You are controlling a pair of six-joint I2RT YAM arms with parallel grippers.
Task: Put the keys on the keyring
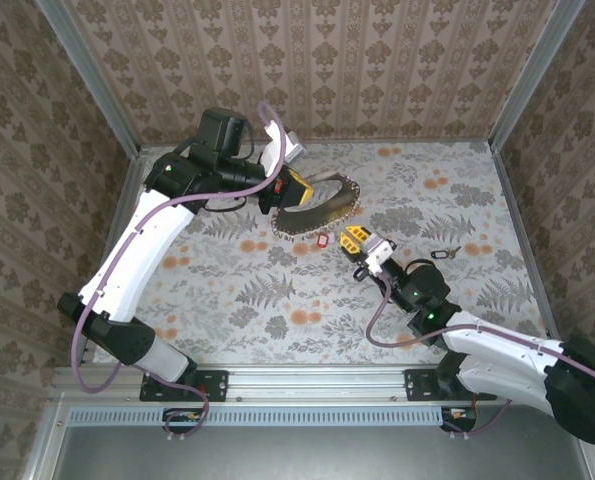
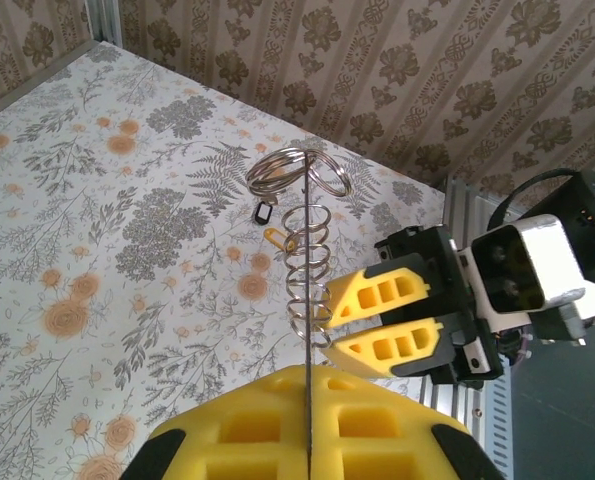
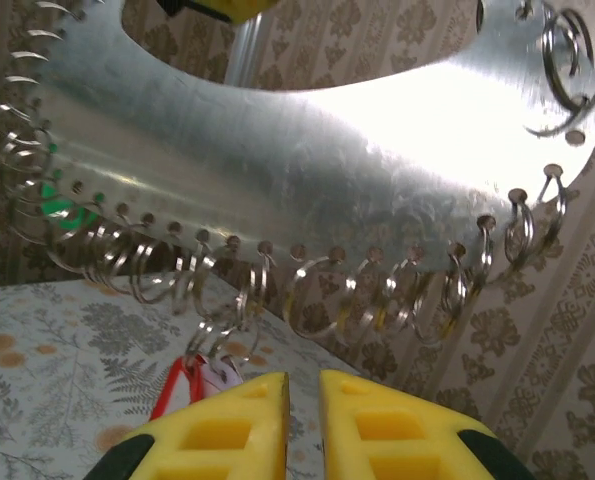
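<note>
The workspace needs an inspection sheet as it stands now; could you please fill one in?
Surface: floral-patterned table, flat.
Job's things: ring-lined metal plate held above the table; red key just under its ringed edge; dark-headed key lying on the table.
Clutter: nothing seen.
Grippers: left gripper shut on the plate; right gripper beneath the rings, narrow gap, nothing seen in it.
Cables: purple cables along both arms.
Surroundings: wallpapered walls; metal rail at near edge.

Left fingers (image 2: 247, 430) clamped, right fingers (image 3: 227, 420) barely parted (wrists facing)
</note>
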